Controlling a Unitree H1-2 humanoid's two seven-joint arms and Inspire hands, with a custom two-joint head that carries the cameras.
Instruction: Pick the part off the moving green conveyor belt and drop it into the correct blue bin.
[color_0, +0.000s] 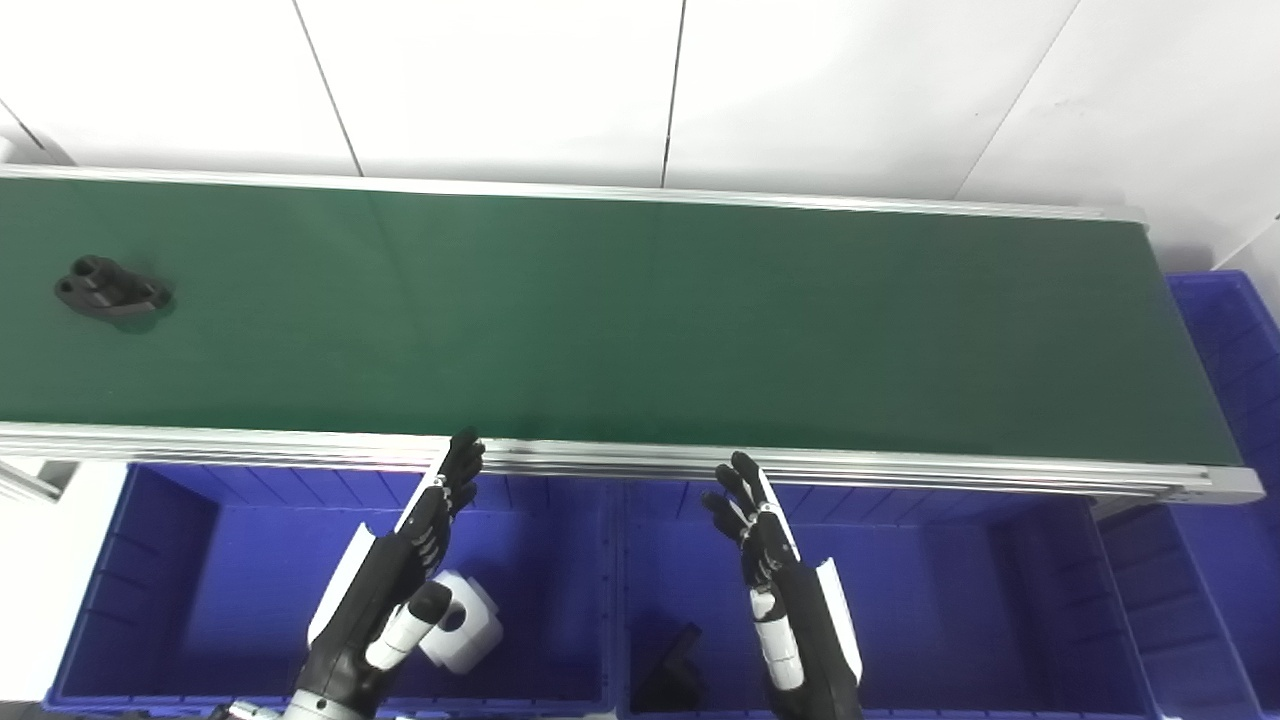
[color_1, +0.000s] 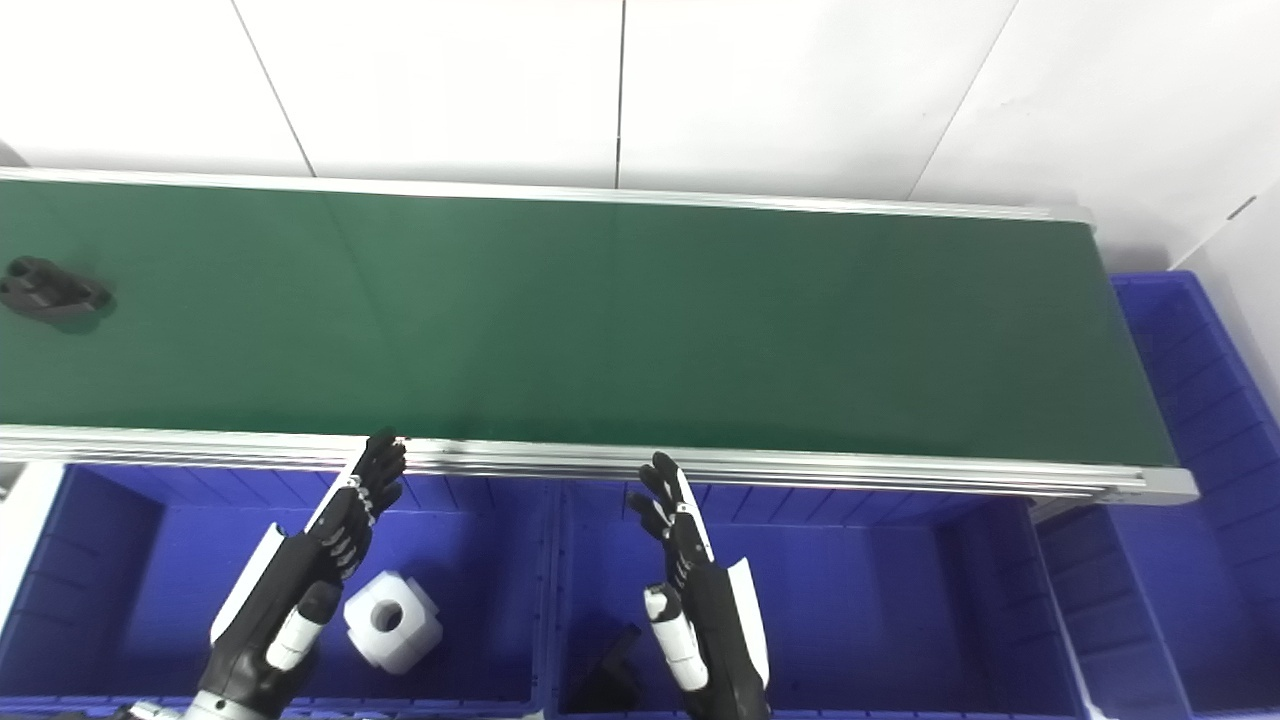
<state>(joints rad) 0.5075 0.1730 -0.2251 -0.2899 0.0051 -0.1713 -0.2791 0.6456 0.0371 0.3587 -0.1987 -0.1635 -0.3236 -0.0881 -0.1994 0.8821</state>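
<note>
So the small black plastic part (color_0: 108, 287) is sitting way over at the left end of the long green conveyor belt (color_0: 640, 320), well apart from both hands. The left hand (color_0: 420, 555) and right hand (color_0: 765, 550) hang over the blue plastic bins (color_0: 160, 560) by the belt's near edge, fingers spread, holding nothing. There's a white blocky part (color_1: 392, 620) in the left bin and a dark piece (color_0: 672, 665) in the middle one.

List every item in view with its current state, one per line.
black part: lying loose on the belt's far left
green conveyor belt: otherwise bare
left hand: open, over the left bin
right hand: open, over the middle bin
left bin: holds a white part
middle bin: holds a dark part
</note>
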